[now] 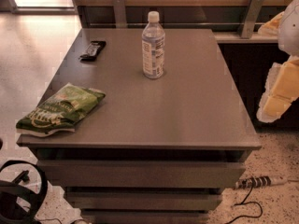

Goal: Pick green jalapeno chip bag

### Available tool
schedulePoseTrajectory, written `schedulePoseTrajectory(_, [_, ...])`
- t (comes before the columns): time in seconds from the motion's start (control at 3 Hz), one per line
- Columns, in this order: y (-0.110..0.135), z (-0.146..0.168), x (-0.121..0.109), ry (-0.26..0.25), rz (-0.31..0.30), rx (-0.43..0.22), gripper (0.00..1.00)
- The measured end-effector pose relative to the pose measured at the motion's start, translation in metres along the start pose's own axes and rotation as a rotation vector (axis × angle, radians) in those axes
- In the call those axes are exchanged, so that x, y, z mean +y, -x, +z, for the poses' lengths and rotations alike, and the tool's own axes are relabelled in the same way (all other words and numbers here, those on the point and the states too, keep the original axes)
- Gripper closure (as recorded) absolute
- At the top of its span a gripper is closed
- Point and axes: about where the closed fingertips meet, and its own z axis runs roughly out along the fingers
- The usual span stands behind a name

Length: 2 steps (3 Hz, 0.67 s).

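Observation:
The green jalapeno chip bag (60, 109) lies flat at the table's front left corner, crinkly, with pale lettering and a white edge that slightly overhangs the left side. My gripper (275, 104) shows as a white and yellowish shape at the right edge of the view. It is off the table's right side, well above table height, far from the bag and holding nothing that I can see.
A clear water bottle (153, 45) with a white cap stands upright at the table's middle back. A small black wrapped bar (93, 50) lies at the back left. The grey table (187, 111) has drawers below. A power strip and cable (257, 182) lie on the floor at the right.

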Motion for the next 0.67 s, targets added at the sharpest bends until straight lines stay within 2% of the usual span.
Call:
schedulePoseTrajectory(0.33, [0.0001,0.0000,0.0000,0.000,0.000,-0.001,0.00])
schedulePoseTrajectory(0.67, [0.0065,0.0018,-0.0005,-0.005,-0.005,-0.029,0.00])
